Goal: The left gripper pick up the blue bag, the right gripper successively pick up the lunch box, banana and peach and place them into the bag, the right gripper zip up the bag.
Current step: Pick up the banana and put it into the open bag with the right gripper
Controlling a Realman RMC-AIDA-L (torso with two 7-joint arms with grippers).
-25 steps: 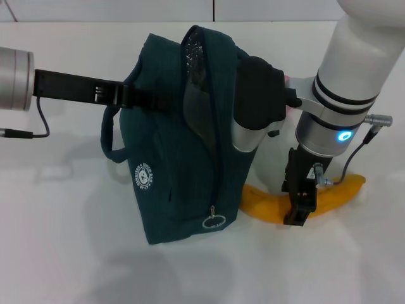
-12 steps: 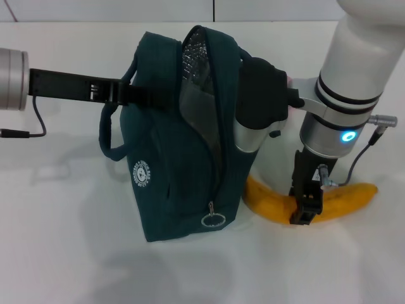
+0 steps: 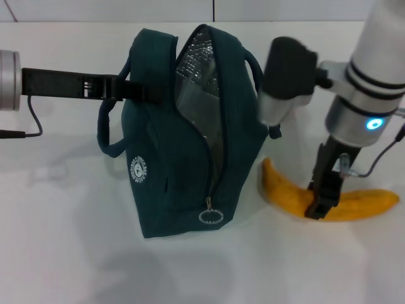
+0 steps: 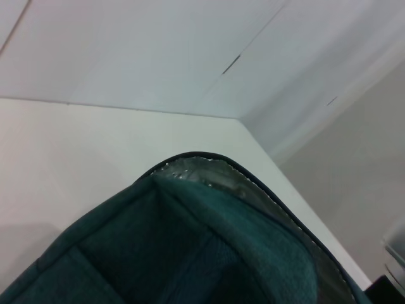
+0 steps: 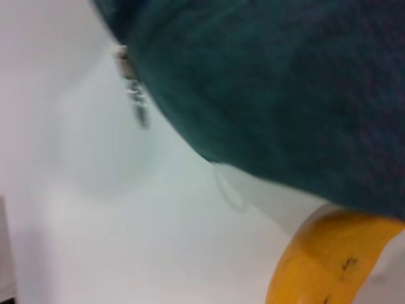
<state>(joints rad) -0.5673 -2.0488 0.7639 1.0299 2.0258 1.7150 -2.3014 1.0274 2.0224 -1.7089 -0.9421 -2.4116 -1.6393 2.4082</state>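
The blue bag point(image 3: 171, 164) stands upright in the middle of the table, its top unzipped and its silver lining point(image 3: 205, 76) showing. My left gripper point(image 3: 143, 92) reaches in from the left and is shut on the bag's cloth beside the opening. The bag's rim point(image 4: 190, 209) fills the left wrist view. To the right of the bag lies the banana point(image 3: 361, 204), and my right gripper point(image 3: 320, 206) comes down on its middle, shut on it. The right wrist view shows the banana's end point(image 5: 323, 259) beside the bag's side point(image 5: 285, 95). The lunch box and the peach are hidden.
The metal ring zipper pull point(image 3: 211, 216) hangs low on the bag's front, also seen as the zipper pull point(image 5: 135, 101) in the right wrist view. A black cable point(image 3: 31, 123) trails from the left wrist. White table point(image 3: 76, 253) lies all around.
My right arm has swung to the right, away from the bag, taking the banana with it. The bag has opened wider and shows more lining. The left arm holds still.
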